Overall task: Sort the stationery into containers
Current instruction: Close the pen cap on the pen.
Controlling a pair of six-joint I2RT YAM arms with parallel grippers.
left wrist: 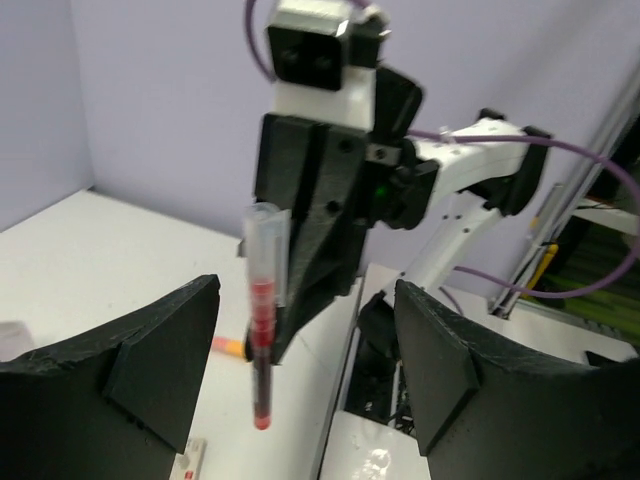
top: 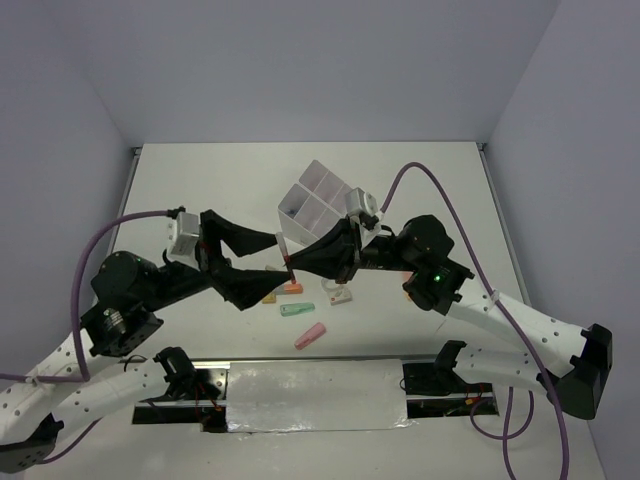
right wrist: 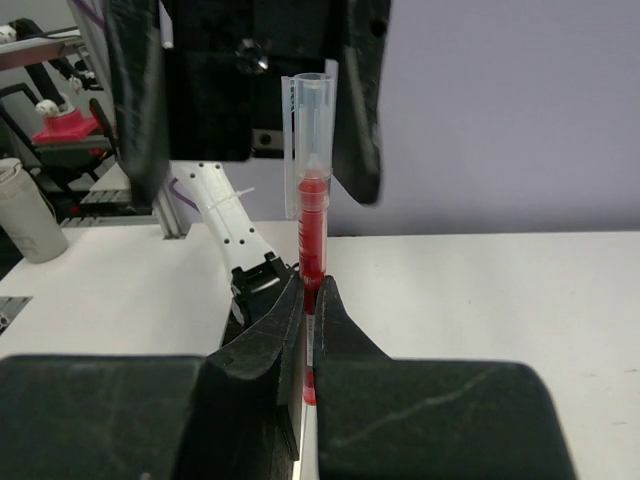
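The right gripper (right wrist: 308, 300) is clamped tight on the barrel of a red pen (right wrist: 312, 215), holding it upright in the air above the middle of the tabletop, just on the near side of the white box (top: 312, 203). The left gripper (left wrist: 308, 295) faces it, its fingers spread wide on either side of the pen and touching nothing. An orange marker (top: 292, 288), a green marker (top: 297, 309) and a pink marker (top: 310, 336) lie on the table toward the near edge.

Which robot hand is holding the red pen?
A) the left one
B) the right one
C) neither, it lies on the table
B: the right gripper has its fingers pinched shut on the red pen, while the left gripper stands wide open.
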